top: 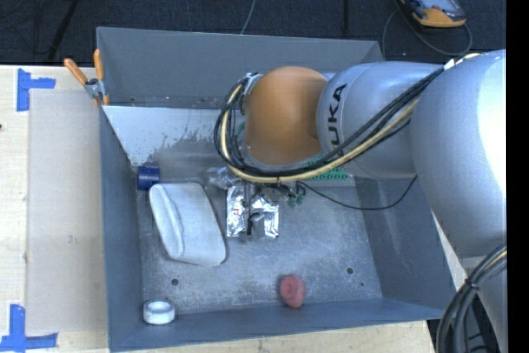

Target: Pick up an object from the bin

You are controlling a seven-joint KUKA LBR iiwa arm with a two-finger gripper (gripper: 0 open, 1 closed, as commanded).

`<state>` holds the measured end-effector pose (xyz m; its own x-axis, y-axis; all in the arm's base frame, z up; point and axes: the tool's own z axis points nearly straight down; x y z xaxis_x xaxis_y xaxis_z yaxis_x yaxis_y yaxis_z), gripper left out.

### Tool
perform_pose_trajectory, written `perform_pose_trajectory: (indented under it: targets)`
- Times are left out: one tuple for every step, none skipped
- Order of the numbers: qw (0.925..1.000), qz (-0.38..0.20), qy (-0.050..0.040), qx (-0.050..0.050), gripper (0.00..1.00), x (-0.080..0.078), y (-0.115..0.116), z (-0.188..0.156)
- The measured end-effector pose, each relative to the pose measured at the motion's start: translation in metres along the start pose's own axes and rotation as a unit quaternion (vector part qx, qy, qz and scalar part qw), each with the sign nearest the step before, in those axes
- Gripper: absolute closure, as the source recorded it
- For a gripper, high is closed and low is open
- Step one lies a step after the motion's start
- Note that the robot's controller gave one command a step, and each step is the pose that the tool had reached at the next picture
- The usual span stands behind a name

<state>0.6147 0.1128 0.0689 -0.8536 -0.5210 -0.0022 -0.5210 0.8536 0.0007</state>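
Grey bin (165,70), using the white folded pad (186,221) as my reference point. Down and left of the pad, in the bin's near corner, there's a small white round cap (159,311). A little blue cylinder (149,175) is right at the pad's top left end, pretty much touching it. The pad itself lies flat and slanted on the bin floor. Just right of the pad is the gripper (252,231), down low by the floor. Its silvery fingers (237,215) have only a narrow gap and I can't see anything between them, so nothing's held. The pad is the closest thing to it. Below and right of the pad, well apart, there's a reddish ball (291,290). The arm's orange cover (281,116) hangs above and right of the pad.
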Motion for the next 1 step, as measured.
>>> perform_pose_trajectory:
  targets:
    - [1.0, 0.005, 0.0, -0.001, 0.0, 0.0, 0.0, 0.0003]
